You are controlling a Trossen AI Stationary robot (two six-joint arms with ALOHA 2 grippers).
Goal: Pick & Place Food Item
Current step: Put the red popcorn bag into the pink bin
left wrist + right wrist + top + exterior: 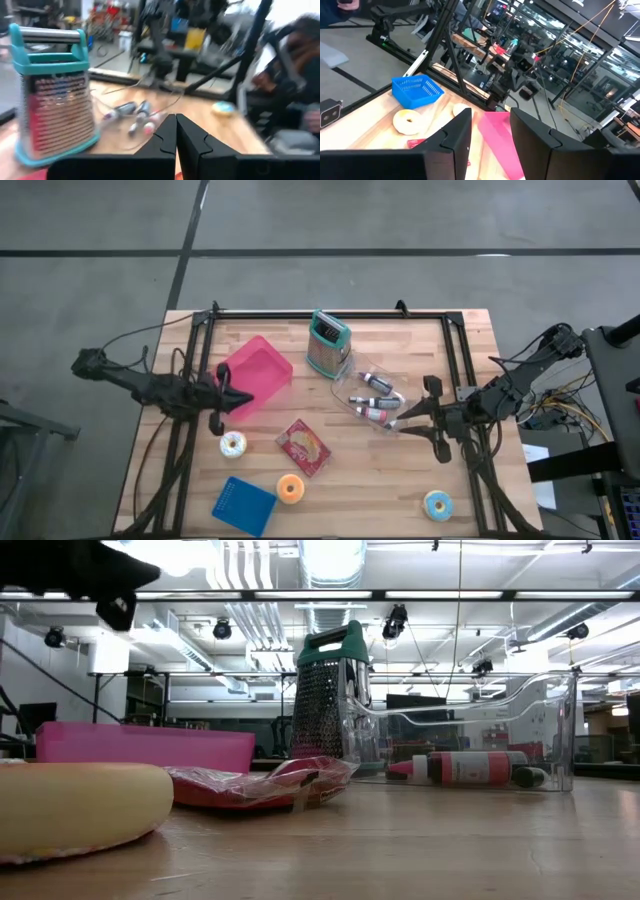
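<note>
Two claws empty: left claw (222, 396) shut over pink bin (262, 370), right claw (395, 422) part open by clear tray (352, 372). Advice: open wide, descend square over donut (233, 444).

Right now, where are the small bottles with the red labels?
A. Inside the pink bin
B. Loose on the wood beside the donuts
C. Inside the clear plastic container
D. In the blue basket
C: the high view shows the bottles lying inside the clear plastic container, right of the grater, and the low view shows them behind its transparent wall.
</note>
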